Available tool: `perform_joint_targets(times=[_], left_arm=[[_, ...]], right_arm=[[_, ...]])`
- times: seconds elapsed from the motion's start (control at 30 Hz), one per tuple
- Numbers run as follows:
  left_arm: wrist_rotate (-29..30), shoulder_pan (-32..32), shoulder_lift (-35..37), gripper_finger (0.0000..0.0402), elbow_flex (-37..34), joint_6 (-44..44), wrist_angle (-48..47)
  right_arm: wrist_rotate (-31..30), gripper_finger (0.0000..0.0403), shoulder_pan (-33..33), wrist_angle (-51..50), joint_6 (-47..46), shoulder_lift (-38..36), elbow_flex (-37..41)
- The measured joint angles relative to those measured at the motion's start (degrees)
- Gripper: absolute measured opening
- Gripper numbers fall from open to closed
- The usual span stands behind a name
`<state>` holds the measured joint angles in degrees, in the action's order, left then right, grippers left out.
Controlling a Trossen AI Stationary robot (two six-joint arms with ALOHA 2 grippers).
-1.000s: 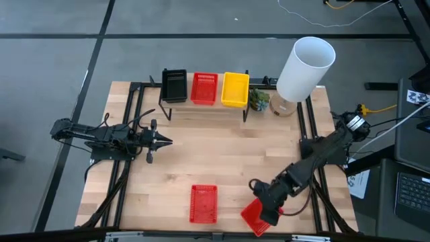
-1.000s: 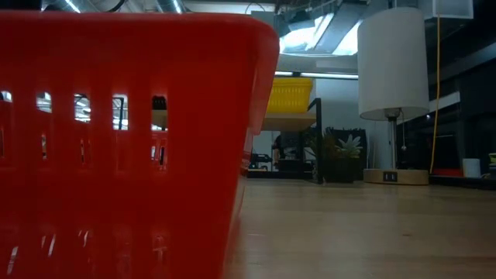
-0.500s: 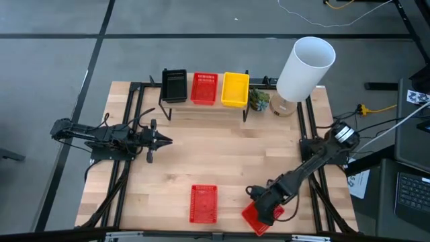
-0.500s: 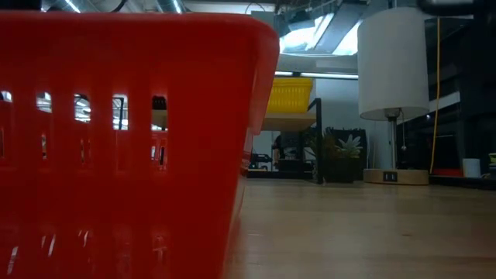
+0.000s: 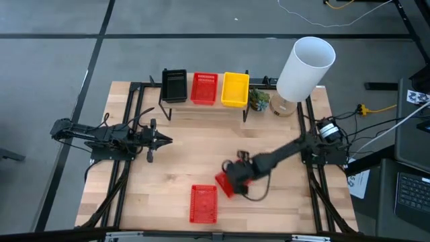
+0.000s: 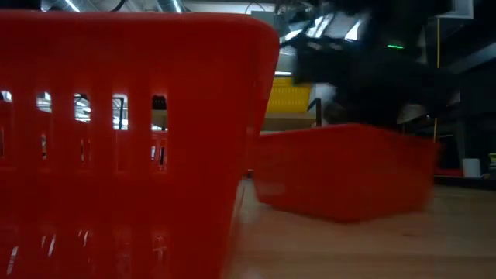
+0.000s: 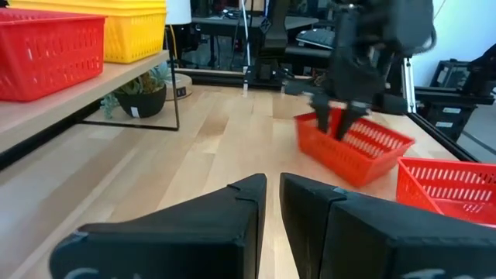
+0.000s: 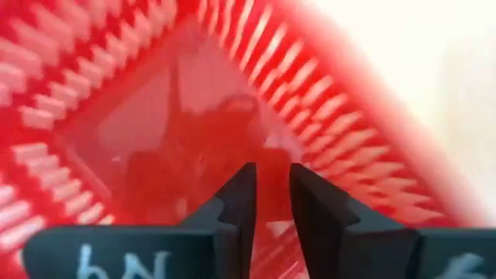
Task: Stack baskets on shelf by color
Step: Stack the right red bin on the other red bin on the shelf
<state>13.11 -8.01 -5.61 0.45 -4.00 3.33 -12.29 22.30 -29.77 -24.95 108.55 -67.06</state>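
Note:
Three baskets sit side by side on the shelf [image 5: 205, 107] at the table's far side: black [image 5: 174, 85], red [image 5: 204, 88] and yellow [image 5: 235, 89]. Another red basket [image 5: 203, 203] rests flat on the tabletop near the near edge and fills the left of the low view [image 6: 116, 139]. My right gripper [image 5: 236, 176] is part open inside a third red basket [image 5: 224, 183] just right of it, near the table's middle. My left gripper [image 5: 166, 140] hovers shut over the table's left side, touching nothing. My right gripper has both fingers inside the red basket, pinching no wall. The fingers come from above, pointing down. The basket is around them, low at the tabletop; whether it touches the wood cannot be told.
A white-shaded lamp [image 5: 304, 68] and a small potted plant [image 5: 259, 100] stand at the far right, beside the shelf. Black frame rails run along the table's left and right sides. Bare wood lies between the shelf and the two red baskets.
My right gripper has swung from the near right corner toward the table's left and far side, to near the middle, bringing the red basket along. The basket is now close beside the other red basket.

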Motion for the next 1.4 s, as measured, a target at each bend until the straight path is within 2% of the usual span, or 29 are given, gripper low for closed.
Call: perform_joint_targets(times=[0.1, 0.17, 0.27, 0.33, 0.4, 0.47, 0.63, 0.9, 1.07, 1.2, 1.4], left_arm=[[-0.07, 0.00, 0.00, 0.0032, 0.00, -0.35, 0.04], [-0.11, 0.00, 0.00, 0.0032, 0.00, -0.41, 0.09], [-0.30, 0.00, 0.00, 0.0032, 0.00, -1.48, 0.13], [-0.71, 0.00, 0.00, 0.0032, 0.00, -3.27, 0.13], [-0.80, 0.02, 0.00, 0.0032, 0.00, -4.73, 0.13], [-0.80, 0.01, 0.00, 0.0032, 0.00, -4.89, 0.13], [-0.80, 0.02, 0.00, 0.0032, 0.00, -4.58, 0.13], [-0.80, 0.02, 0.00, 0.0032, 0.00, -4.92, 0.13], [-0.80, 0.01, 0.00, 0.0032, 0.00, -6.15, 0.13], [-0.78, 0.00, 0.00, 0.0032, 0.00, -6.39, 0.13], [-0.77, 0.00, 0.00, 0.0032, 0.00, -6.41, 0.13]], right_arm=[[-6.31, 0.0080, -4.71, 0.78, 4.84, -0.16, -3.07], [-6.17, 0.0080, -6.95, 0.35, 6.01, -0.16, -5.14], [2.00, 0.0080, -7.12, -2.79, 8.61, -0.24, -8.38], [8.81, 0.0080, -5.68, -6.99, 8.12, -0.24, -10.28], [13.12, 0.0080, -3.79, -9.63, 6.29, -0.24, -11.34], [15.59, 0.0080, -1.56, -10.27, 5.71, -0.31, -11.44], [17.40, 0.0080, 5.06, -7.63, 1.10, -0.31, -11.43], [13.55, 0.0080, 9.62, -6.06, -5.67, -0.31, -11.41], [12.47, 0.0080, 10.52, -11.56, -6.29, -0.13, -11.39], [9.35, 0.0080, 8.82, -15.10, -6.34, 1.95, -11.37], [7.29, 0.0080, 4.56, -14.32, -4.33, 5.90, -11.31]])
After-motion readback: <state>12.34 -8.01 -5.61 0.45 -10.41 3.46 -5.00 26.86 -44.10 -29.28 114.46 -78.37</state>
